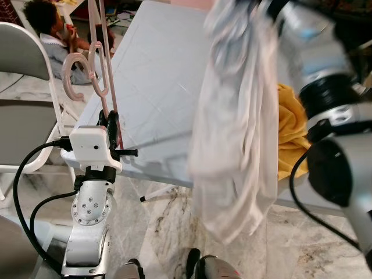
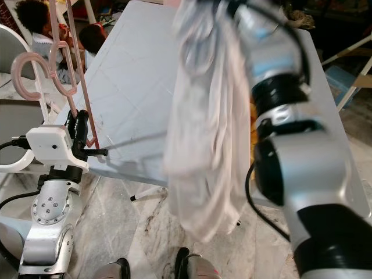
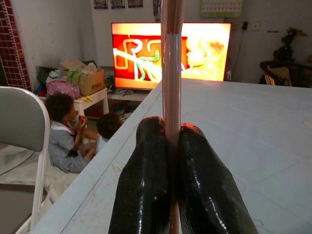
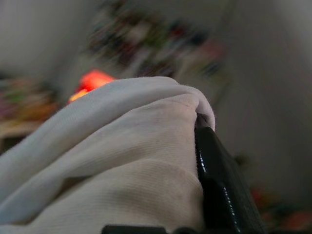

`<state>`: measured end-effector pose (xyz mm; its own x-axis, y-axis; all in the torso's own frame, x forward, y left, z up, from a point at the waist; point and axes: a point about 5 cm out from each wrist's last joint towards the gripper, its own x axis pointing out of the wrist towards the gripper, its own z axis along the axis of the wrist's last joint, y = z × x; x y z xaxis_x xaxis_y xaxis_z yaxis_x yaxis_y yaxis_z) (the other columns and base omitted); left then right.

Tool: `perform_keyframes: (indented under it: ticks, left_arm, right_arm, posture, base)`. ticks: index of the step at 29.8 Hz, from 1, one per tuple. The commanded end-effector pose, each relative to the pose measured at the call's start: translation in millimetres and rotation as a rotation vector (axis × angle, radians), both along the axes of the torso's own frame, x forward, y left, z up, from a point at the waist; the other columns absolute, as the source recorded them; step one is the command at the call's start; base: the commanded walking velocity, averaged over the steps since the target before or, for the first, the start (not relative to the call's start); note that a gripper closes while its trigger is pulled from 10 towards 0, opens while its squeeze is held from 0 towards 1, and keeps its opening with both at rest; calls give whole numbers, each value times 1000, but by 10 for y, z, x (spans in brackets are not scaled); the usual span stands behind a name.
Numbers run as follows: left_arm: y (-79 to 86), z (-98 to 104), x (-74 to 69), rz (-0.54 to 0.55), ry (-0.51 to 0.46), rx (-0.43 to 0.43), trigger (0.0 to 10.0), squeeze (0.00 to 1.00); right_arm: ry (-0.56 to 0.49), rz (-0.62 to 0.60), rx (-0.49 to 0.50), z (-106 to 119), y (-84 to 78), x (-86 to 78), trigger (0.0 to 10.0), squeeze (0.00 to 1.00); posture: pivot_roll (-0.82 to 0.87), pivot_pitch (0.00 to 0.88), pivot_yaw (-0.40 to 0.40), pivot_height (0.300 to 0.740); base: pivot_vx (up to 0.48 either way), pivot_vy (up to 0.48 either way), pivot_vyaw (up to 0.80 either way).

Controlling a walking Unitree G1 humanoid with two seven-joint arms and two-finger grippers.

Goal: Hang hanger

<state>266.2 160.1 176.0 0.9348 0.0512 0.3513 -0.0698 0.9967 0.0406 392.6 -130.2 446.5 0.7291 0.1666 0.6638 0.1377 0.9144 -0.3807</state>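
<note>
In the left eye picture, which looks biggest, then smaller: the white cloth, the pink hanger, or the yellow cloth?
1. White cloth, hanging from the right gripper; it is blurred and near the camera, which helps it look big.
2. Pink hanger, clamped in the left gripper.
3. Yellow cloth, partly hidden.

Lived-in home, living room. Lit television [image 3: 170,56] against the far wall, showing a cartoon. Two children [image 3: 66,131] sit on the floor watching it. Cardboard box [image 3: 90,80] and clutter on a low white side table [image 3: 92,100]. Marble-patterned floor [image 1: 168,226], grey folding chair [image 1: 23,75], large pale desk [image 1: 157,87].
</note>
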Motion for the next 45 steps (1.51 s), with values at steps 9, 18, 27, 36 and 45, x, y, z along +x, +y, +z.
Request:
perform_keyframes:
  ticks: [9, 18, 27, 36, 45]
  left_arm:
    - [102, -408, -112, 77, 217, -2, 10000, 0]
    - [84, -404, -89, 63, 219, -2, 10000, 0]
    - [48, -412, -52, 35, 228, -1, 10000, 0]
    - [21, -408, -9, 27, 223, -10, 10000, 0]
    - [-2, -415, 13, 23, 218, -20, 10000, 0]
  right_arm:
    - [-204, -23, -38, 256, -85, -156, 10000, 0]
    - [404, 265, -340, -1322, 8, 221, 10000, 1000]
    - [678, 454, -560, -1899, -144, 119, 10000, 1000]
    - [492, 397, -888, -1743, -45, 14, 10000, 1000]
    - [516, 385, -898, -1751, -242, -87, 10000, 1000]
  posture:
    - [157, 242, -155, 740]
    - [142, 241, -140, 740]
    - [126, 234, -120, 740]
    - [119, 220, -123, 740]
    - [105, 218, -124, 740]
  base:
    - [0, 0, 0]
    - [0, 0, 0]
    - [0, 0, 0]
    - [0, 0, 0]
    - [0, 0, 0]
